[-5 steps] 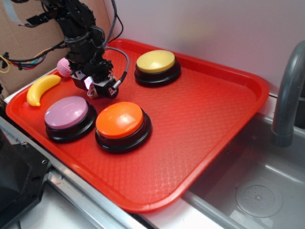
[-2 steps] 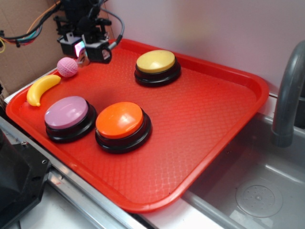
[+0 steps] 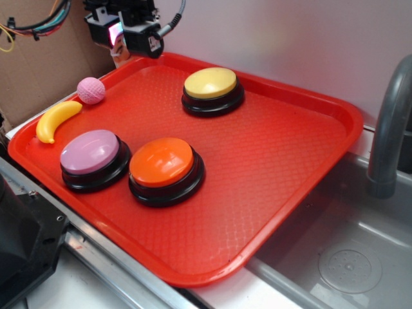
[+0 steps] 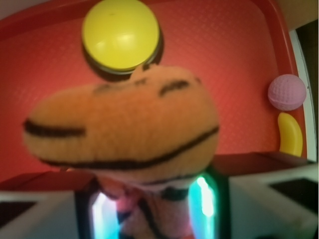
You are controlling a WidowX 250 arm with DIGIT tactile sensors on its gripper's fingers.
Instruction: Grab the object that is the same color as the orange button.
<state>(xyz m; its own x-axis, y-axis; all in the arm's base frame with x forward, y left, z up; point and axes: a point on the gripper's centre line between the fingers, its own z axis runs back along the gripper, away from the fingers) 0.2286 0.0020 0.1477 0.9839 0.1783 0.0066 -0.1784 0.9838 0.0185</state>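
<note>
Plush tiger [image 4: 124, 124] sits between the jaws, clamped, orange body with black stripes filling most of the wrist view and bulging out past the fingertips; the gripper [image 4: 149, 199] is closed on its lower part, lit finger pads pressing from both sides. In the exterior view the gripper [image 3: 125, 32] hangs high over the far left corner of the red tray [image 3: 283, 154], clear of the surface, and only a sliver of pale/orange shows between the fingers there, so the tiger itself is hard to make out from that side. Judgement: grasp done and toy lifted, task basically complete, nothing left but holding it, since no drop spot is named. Orange button [image 3: 162, 162] is on the tray well below and forward of the jaws, untouched, with the pink-domed button [image 3: 90, 152] just beside it. Yellow button [image 4: 121, 35] lies beyond the tiger in the wrist view, partly covered by it. Pink ball [image 4: 286, 92] and banana [image 4: 290, 133] sit off to one side of the jaws, near the tray edge, close together. Hidden: the arm above the gripper is cut off at the top of the exterior frame; the tiger's face and legs not visible; the wrist picture is blurred up close, so the contact points on the toy cannot be told exactly.
</note>
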